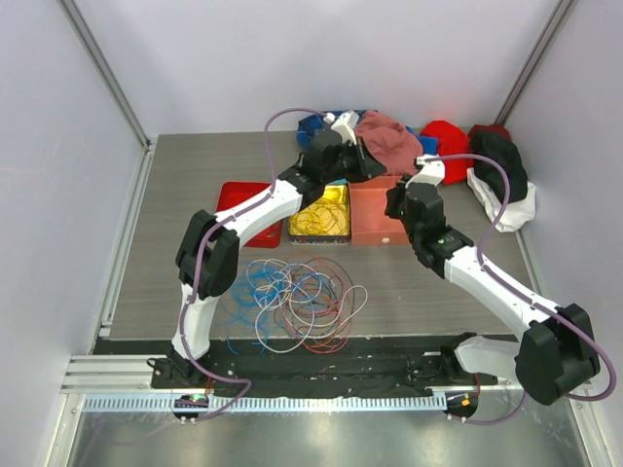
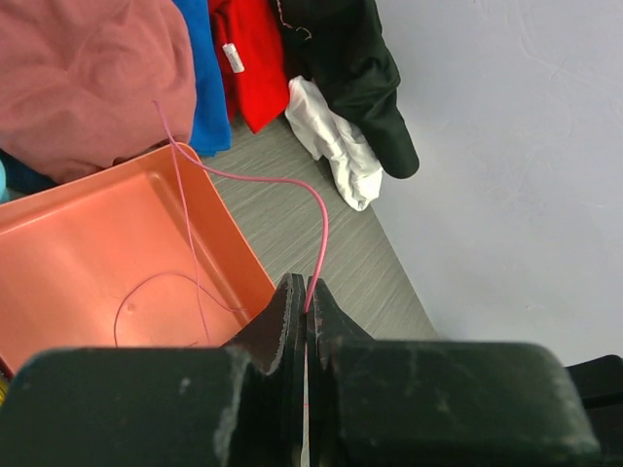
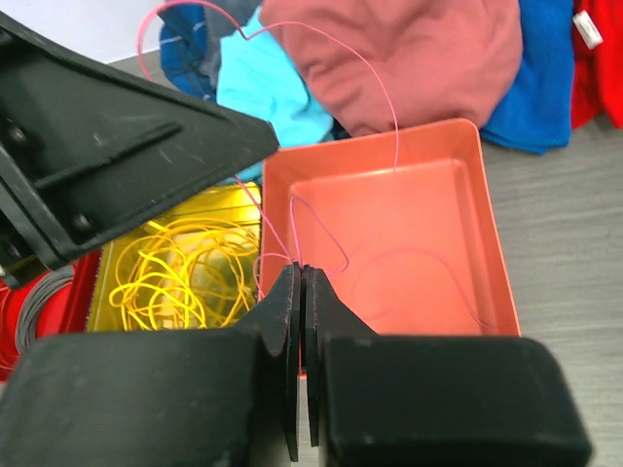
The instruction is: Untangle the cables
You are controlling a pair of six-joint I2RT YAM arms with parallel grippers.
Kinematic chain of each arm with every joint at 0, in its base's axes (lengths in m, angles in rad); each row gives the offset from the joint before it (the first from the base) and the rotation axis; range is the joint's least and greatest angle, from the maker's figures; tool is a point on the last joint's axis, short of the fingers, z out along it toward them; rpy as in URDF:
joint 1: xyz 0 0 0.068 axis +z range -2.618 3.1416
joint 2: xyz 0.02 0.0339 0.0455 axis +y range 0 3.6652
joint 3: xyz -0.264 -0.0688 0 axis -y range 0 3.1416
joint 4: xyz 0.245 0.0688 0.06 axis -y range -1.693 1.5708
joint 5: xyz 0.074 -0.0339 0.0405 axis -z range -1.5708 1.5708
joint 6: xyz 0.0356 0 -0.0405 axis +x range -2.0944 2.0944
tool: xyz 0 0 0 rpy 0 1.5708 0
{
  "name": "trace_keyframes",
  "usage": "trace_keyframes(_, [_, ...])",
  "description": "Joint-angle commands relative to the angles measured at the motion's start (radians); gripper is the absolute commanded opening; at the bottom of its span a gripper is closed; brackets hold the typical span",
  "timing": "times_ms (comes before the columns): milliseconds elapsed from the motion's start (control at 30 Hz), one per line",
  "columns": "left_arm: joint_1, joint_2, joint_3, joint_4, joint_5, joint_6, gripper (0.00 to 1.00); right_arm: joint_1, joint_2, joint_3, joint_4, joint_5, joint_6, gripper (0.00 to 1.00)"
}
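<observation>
1. Top view: the loose cables (image 1: 297,302) lie tangled on the tabletop (image 1: 175,195) by its near edge, between the arm bases. Nearer the far edge, a red tray (image 1: 238,199), a yellow tray (image 1: 336,204) and an orange tray (image 1: 375,229) stand in a row, with clothes (image 1: 389,136) heaped behind. The left hand (image 1: 368,163) and right hand (image 1: 396,201) both hover at the orange tray.
2. Left wrist: the left hand is pinched tight on a pink cable (image 2: 325,229), which arcs over the tray's rim (the rest trails inside).
3. Right wrist: the right hand is pressed closed, and the pink cable meets its tips, seemingly nipped there. Yellow cables (image 3: 180,272) fill the yellow tray.
</observation>
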Motion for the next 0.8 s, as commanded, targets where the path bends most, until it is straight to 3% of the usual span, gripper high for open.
trace_keyframes(0, [-0.009, 0.015, 0.005, 0.070, 0.034, -0.014, 0.00, -0.010, -0.043, -0.029, 0.053, 0.049, 0.039, 0.01])
trace_keyframes(267, [-0.007, -0.056, -0.185, 0.107, -0.007, -0.012, 0.00, -0.011, -0.018, -0.107, 0.075, 0.062, 0.068, 0.01])
trace_keyframes(500, [-0.009, -0.022, -0.196, 0.061, -0.009, -0.002, 0.00, -0.014, 0.092, -0.054, 0.032, 0.119, 0.118, 0.01])
trace_keyframes(533, [-0.009, -0.016, -0.190, 0.056, -0.010, 0.000, 0.00, -0.016, 0.097, -0.043, 0.026, 0.118, 0.111, 0.04])
trace_keyframes(667, [-0.009, 0.025, -0.152, 0.022, -0.009, 0.014, 0.00, -0.014, 0.104, 0.018, -0.020, 0.110, 0.094, 0.43])
trace_keyframes(767, [-0.010, 0.053, -0.104, -0.008, -0.004, 0.017, 0.00, -0.016, 0.101, 0.057, -0.072, 0.113, 0.092, 0.60])
